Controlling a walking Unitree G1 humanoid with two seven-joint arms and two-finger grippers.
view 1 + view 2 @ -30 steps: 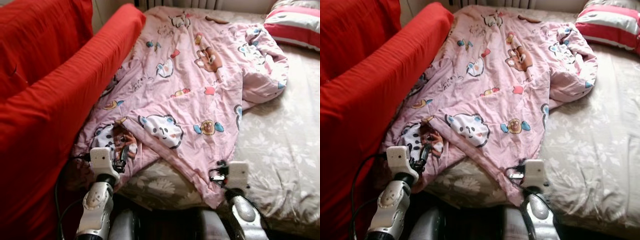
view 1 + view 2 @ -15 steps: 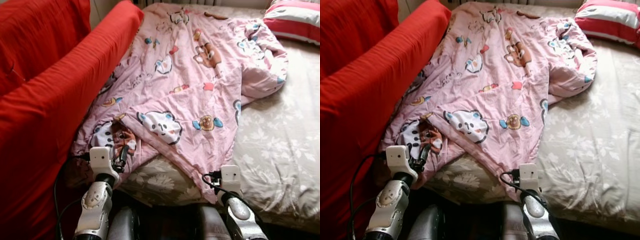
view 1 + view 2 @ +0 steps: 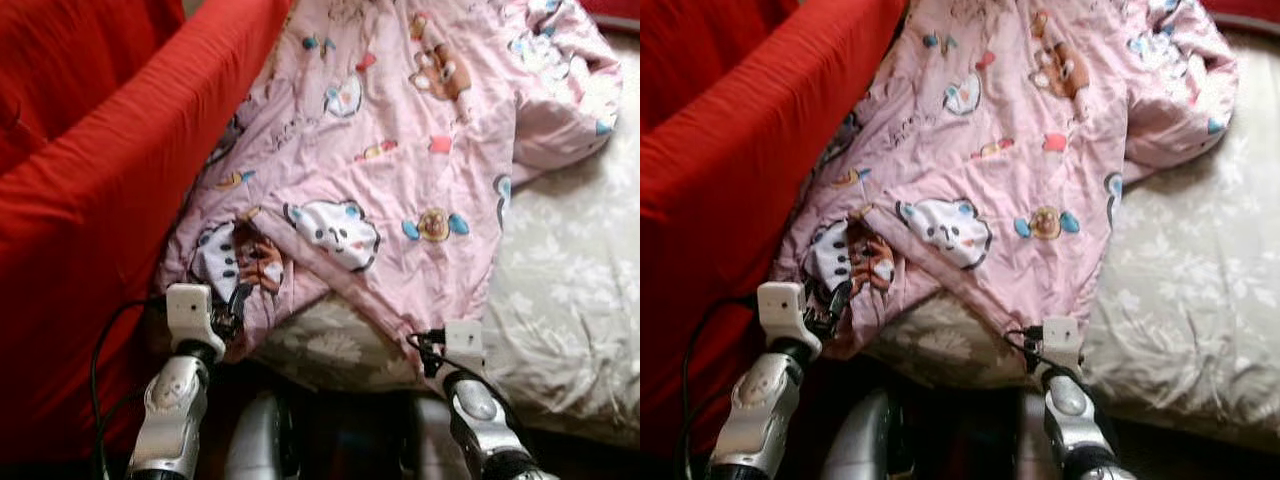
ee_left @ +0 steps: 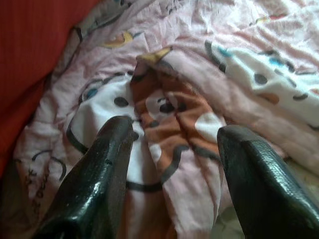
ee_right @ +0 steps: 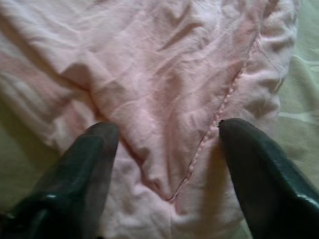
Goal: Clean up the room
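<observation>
From the head cameras, a pink cartoon-print quilt lies rumpled across the bed, its near edge bunched against the red sofa and trailing off the mattress front. The left gripper sits at the quilt's near left corner; the right gripper is at the hanging near right corner.

The left wrist view shows the two black fingers spread wide, straddling a fold of quilt printed with a brown bear — nothing is pinched yet.

The right wrist view shows its fingers equally wide, one each side of the pointed corner with its stitched seam.

To do this well, each gripper likely needs to push in until the cloth sits deep between the fingers, then close on the seamed edge rather than a loose single layer, so both corners lift evenly.
</observation>
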